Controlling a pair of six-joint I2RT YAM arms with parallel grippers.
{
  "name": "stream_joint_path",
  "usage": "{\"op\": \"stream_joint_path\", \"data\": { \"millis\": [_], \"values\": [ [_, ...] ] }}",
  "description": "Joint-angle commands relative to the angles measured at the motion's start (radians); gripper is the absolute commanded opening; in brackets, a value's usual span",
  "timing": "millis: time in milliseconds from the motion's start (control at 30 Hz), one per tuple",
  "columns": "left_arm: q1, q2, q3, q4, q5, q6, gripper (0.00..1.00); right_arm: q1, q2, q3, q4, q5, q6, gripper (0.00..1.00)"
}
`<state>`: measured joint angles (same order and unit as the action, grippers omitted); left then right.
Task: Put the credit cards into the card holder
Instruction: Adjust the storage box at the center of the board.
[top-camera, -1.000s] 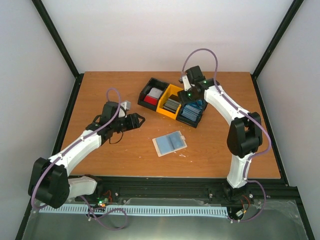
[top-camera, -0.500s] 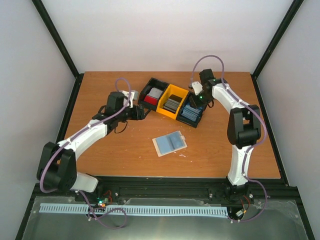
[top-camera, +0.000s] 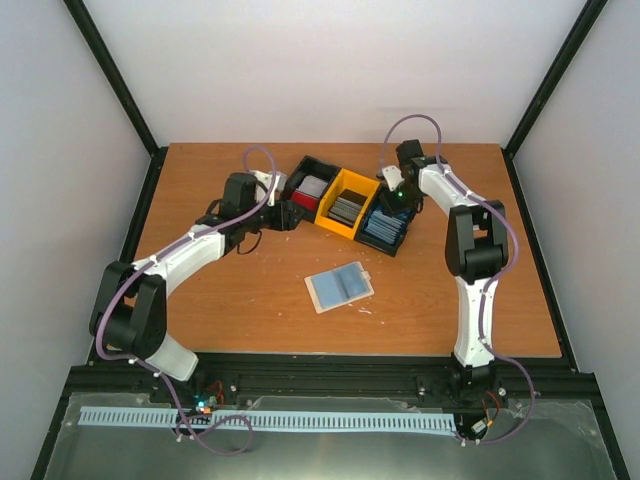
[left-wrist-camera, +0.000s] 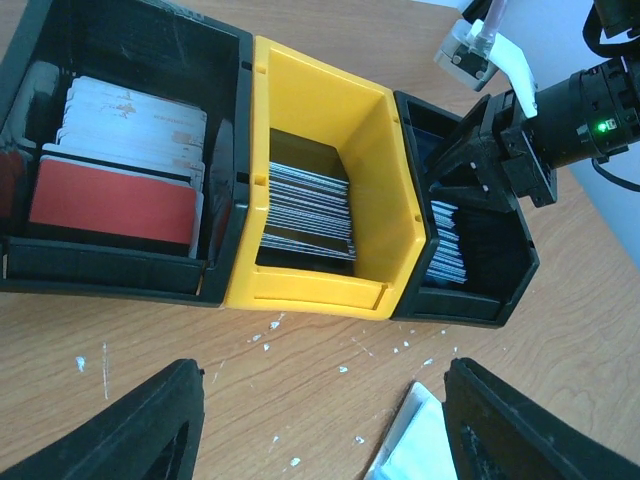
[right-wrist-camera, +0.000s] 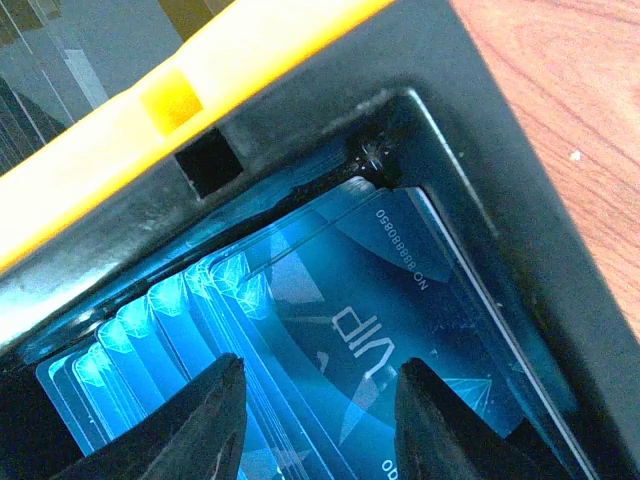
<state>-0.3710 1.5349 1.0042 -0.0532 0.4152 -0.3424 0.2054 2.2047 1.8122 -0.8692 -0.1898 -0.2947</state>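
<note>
All credit cards (top-camera: 345, 208) sorted by colour in the three-compartment bin tray (left-wrist-camera: 250, 290) at the far middle of the surface (top-camera: 260, 320). Pale blue cards (right-wrist-camera: 330, 330) fanned on edge in the right black compartment, dark grey cards (left-wrist-camera: 310, 205) stacked in the yellow middle one, silver and red cards (left-wrist-camera: 120, 190) in the left black one. Card holder (top-camera: 340, 287) lying flat on the surface, nearer than the tray and well apart from it, pale face up, small tab at its far right corner. Open or shut, impossible to tell from above.

Right hand (right-wrist-camera: 320, 375) down in the right compartment, fingers spread to either side of the blue fan, pinching nothing. Touching the card edges or just clear of them, cannot tell. Left hand (left-wrist-camera: 320, 400) likewise spread and empty, hovering over bare wood just on the near side of the tray, facing the yellow compartment.

Looks like the opening step: fetching a blue card, with no card seen leaving the tray so far. Next calls for settling the right fingers around a single card, probably the front one marked VIP, and pressing together on that one alone. With the cards leaning tight against each other, some risk of lifting two at once. Then calls for a straight lift clear of the compartment wall before any carry toward the holder. May also call for the left hand to steady or open the holder.
</note>
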Motion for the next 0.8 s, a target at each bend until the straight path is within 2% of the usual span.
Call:
{"op": "stream_joint_path", "data": {
  "millis": [0,100,267,633,767],
  "values": [
    [0.004,0.015,0.047,0.019,0.005,0.039,0.67,-0.009,0.029,0.024,-0.021,0.01,-0.007,0.42],
    [0.004,0.022,0.05,0.015,0.001,0.042,0.67,-0.009,0.036,0.024,-0.025,-0.005,-0.008,0.46],
    [0.004,0.032,0.05,0.0,-0.013,0.046,0.65,-0.008,0.054,0.035,-0.025,0.03,0.007,0.47],
    [0.004,0.033,0.048,-0.012,-0.012,0.055,0.63,0.001,0.079,0.041,-0.022,0.099,0.025,0.46],
    [0.005,0.03,0.047,-0.012,-0.012,0.058,0.63,0.005,0.071,0.046,-0.016,0.122,0.036,0.42]
  ]
}}
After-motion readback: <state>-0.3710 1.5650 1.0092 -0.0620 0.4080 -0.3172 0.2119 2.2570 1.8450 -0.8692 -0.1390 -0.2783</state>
